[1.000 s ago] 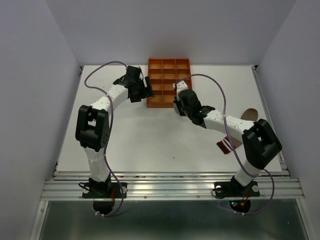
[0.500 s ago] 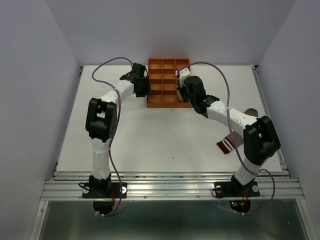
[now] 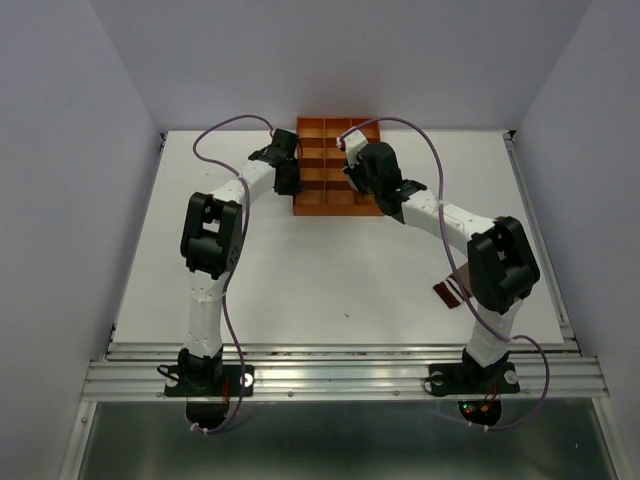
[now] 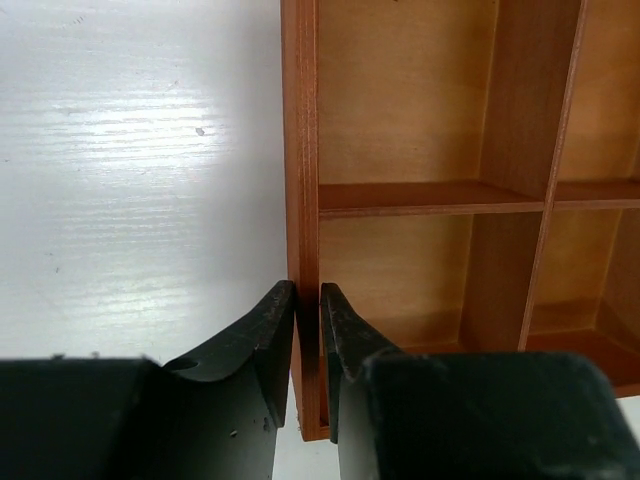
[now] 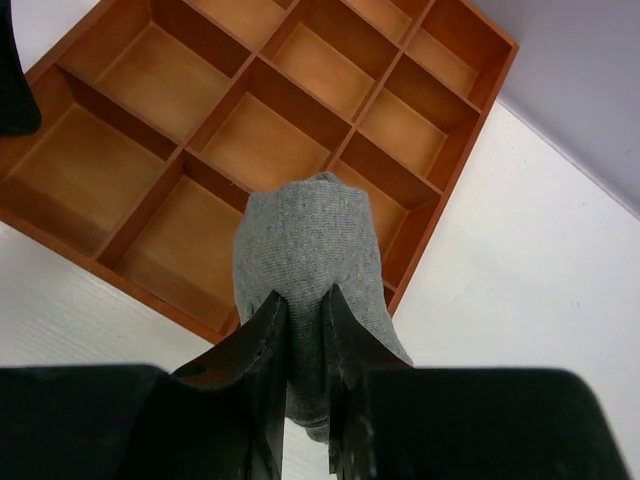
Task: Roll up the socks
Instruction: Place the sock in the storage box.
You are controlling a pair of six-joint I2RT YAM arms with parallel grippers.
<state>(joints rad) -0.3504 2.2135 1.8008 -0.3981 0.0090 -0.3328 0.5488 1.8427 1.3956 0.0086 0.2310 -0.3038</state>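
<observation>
A grey sock [image 5: 305, 245], rolled into a bundle, hangs over the orange tray [image 5: 474, 132] near its front right compartments, with my right gripper [image 5: 305, 305] shut on it. In the top view the right gripper [image 3: 362, 172] is above the tray [image 3: 322, 128] and hides the grey sock. My left gripper [image 4: 308, 300] is shut on the tray's left wall [image 4: 302, 150], one finger on each side. A taupe-brown sock's maroon-white striped cuff [image 3: 449, 291] pokes out from under the right arm. No mustard yellow sock is in view.
The tray stands at the back middle of the white table [image 3: 300, 270], against the rear wall. Its visible compartments hold nothing. The left arm's finger [image 5: 12, 70] shows at the tray's left edge in the right wrist view.
The left gripper moved to the tray's left wall and closed on it. The right arm carried the grey sock from in front of the tray to above it.
</observation>
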